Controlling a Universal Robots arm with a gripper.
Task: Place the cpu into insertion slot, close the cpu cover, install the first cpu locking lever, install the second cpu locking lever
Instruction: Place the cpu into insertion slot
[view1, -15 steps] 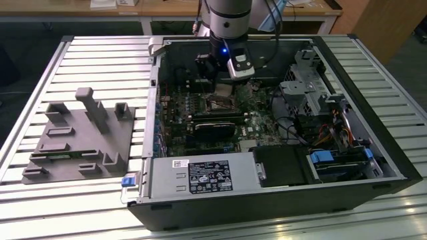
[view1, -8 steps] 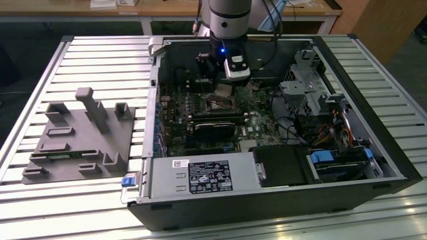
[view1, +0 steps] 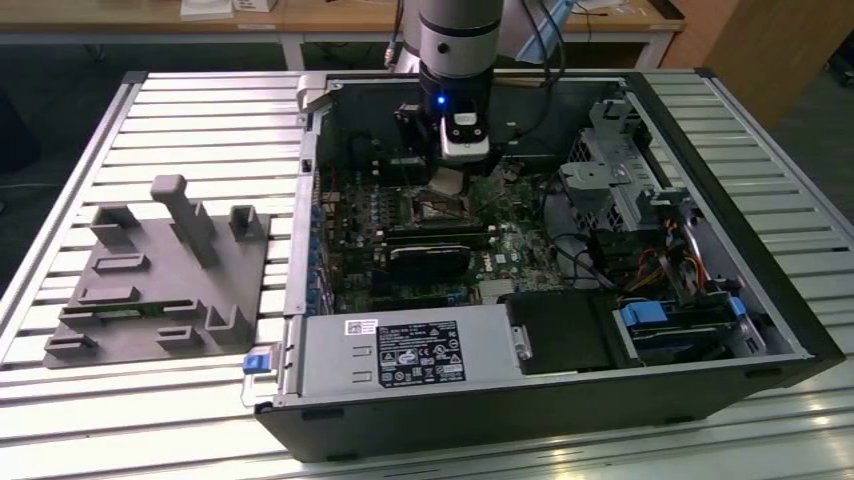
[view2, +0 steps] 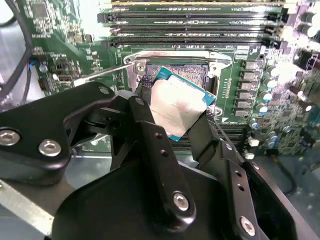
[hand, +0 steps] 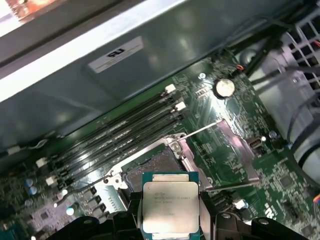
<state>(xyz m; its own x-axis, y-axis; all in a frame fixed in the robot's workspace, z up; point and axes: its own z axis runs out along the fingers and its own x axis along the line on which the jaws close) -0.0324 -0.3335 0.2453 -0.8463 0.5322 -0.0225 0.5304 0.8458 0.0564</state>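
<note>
"Gripper (view2: 172, 112) first: what is it doing?"

"Its two black fingers (view2: 150, 130) are closed on the cpu (view2: 177, 107), one on each opposite edge. The pale metal top faces up in both wrist views."

"And where is the cpu relative to the insertion slot (view2: 192, 75)?"

"Over it, but not seated. In the first wrist view the cpu (hand: 170, 205) hangs clear of the insertion slot (hand: 155, 167), and the slot's dark centre is bare. In the second wrist view the chip sits skewed against the slot's square outline."

"Does the exterior view agree?"

"Yes. The arm comes straight down into the open computer case (view1: 534, 400), with the gripper (view1: 447, 178) just above the insertion slot (view1: 438, 210)."

"What about the cpu cover?"

"The cpu cover (hand: 240, 147) is swung open, lying back on one side of the slot, with memory slots (hand: 125, 132) running along the two sides next to that one."

"And the levers?"

"A thin locking lever (hand: 200, 128) stands free beside the slot, unlatched. A second lever (hand: 227, 186) lies along the cover's far edge. I cannot tell whether it touches the board."

"Is there anything else near the slot?"

"A coin battery (hand: 224, 87) sits on the board beyond the cover. Well apart from the slot, outside the case on the exterior view's left, a grey fixture block (view1: 160, 270) rests on the slatted table (view1: 160, 110)."
</note>
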